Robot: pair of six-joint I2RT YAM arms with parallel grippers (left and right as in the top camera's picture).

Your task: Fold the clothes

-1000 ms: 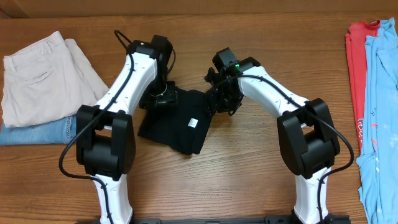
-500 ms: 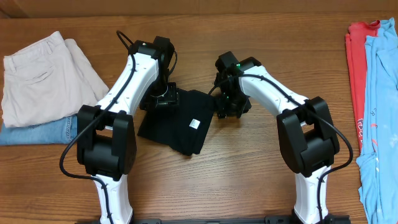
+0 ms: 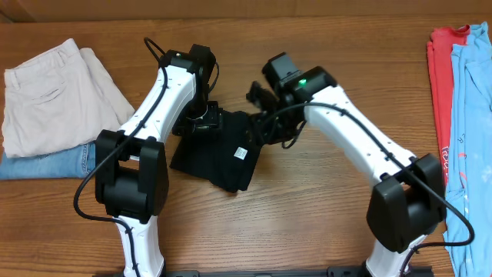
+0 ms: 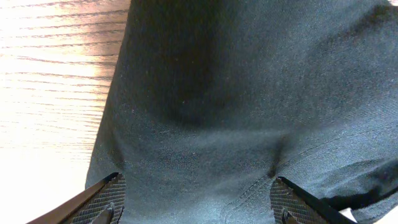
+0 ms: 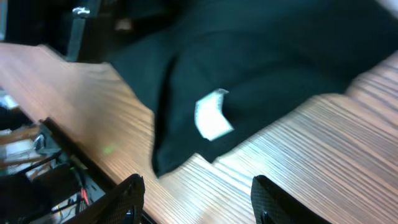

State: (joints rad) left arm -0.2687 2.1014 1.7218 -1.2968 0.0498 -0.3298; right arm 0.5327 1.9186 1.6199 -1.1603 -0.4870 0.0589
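The black shirt (image 3: 219, 154) lies folded into a small bundle on the wooden table (image 3: 300, 208), its white tag (image 3: 239, 153) facing up. My left gripper (image 3: 201, 121) is open and hovering over the shirt's upper left edge; in the left wrist view the black fabric (image 4: 249, 93) fills the gap between the fingers (image 4: 196, 208). My right gripper (image 3: 265, 127) is open and empty, hovering at the shirt's upper right edge. The right wrist view shows the shirt (image 5: 261, 68), its tag (image 5: 212, 115) and bare wood between the fingers (image 5: 196, 205).
Cream-white trousers (image 3: 54, 96) lie folded on blue denim jeans (image 3: 46, 161) at the left. A red garment (image 3: 440, 85) and light blue garments (image 3: 470, 146) lie along the right edge.
My right arm has swung back left toward the shirt's right edge and rotated at the wrist, after drawing away a little. The left arm and the shirt have stayed put.
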